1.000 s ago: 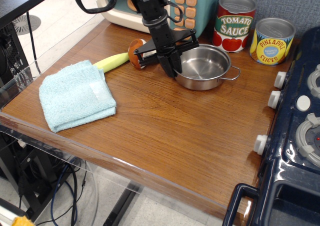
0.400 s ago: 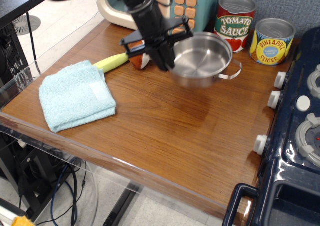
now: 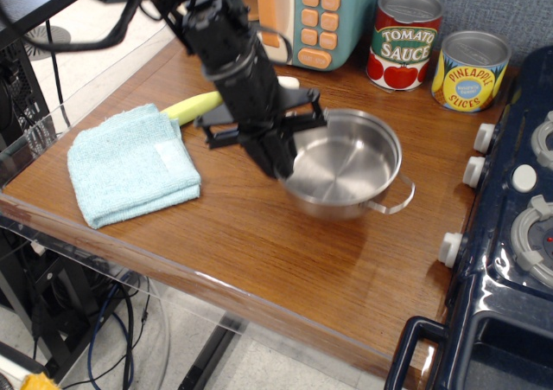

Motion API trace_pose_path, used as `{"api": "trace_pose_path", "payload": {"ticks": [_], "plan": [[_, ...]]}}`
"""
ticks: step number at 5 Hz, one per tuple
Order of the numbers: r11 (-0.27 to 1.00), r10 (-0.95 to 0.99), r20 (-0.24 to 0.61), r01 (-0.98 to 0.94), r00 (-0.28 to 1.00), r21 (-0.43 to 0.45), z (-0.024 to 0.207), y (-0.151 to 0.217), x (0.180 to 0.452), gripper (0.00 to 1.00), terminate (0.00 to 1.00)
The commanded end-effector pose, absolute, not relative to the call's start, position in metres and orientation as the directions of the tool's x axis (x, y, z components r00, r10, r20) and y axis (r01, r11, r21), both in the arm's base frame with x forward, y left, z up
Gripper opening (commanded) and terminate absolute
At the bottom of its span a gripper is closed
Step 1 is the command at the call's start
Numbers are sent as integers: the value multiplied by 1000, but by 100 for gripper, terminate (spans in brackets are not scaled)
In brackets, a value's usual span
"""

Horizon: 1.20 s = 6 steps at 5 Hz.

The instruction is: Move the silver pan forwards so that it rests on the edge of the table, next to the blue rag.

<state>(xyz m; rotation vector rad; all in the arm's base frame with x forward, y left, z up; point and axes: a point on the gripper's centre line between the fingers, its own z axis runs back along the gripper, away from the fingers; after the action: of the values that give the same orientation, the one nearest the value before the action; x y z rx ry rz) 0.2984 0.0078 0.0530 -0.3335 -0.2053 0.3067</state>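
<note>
Steel first: the small round shiny silver pan [image 3: 346,163] with its thin wire loop handles hangs tilted, its left rim pinched in the black end effector [image 3: 278,158], which is clamped shut on it. It sits over the middle of the brown wood-grain counter [image 3: 285,243], well to the right of the light blue terry rag [image 3: 130,163] and not yet level with it. Whether the base touches the wood I can't tell; the tilt suggests it's lifted.

Now the carry. Keep that grip firm, because a one-sided rim hold lets the pan swing. Bring it forwards and left toward the rag's right side, level it out, then lower until the base sits flat just back from the counter's rounded front edge. Leave a gap from the rag so the cloth isn't caught underneath. Behind the rag, the yellow-green banana-like toy [image 3: 192,106] is out of the path.
</note>
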Motion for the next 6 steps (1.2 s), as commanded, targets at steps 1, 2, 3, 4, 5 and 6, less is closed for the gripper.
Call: {"api": "trace_pose_path", "payload": {"ticks": [1, 2, 3, 4, 5, 6], "plan": [[933, 232, 201, -159, 952, -323, 52, 3, 273, 0, 0], [947, 196, 191, -135, 962, -293, 40, -1, 264, 0, 0], [953, 169, 190, -111, 967, -282, 34, -6, 260, 0, 0], [949, 162, 161, -109, 974, -295, 30, -9, 257, 0, 0], [951, 168, 132, -126, 977, -284, 30, -8, 258, 100, 0], [947, 186, 135, -141, 973, -290, 30, -4, 259, 100, 0]]}}
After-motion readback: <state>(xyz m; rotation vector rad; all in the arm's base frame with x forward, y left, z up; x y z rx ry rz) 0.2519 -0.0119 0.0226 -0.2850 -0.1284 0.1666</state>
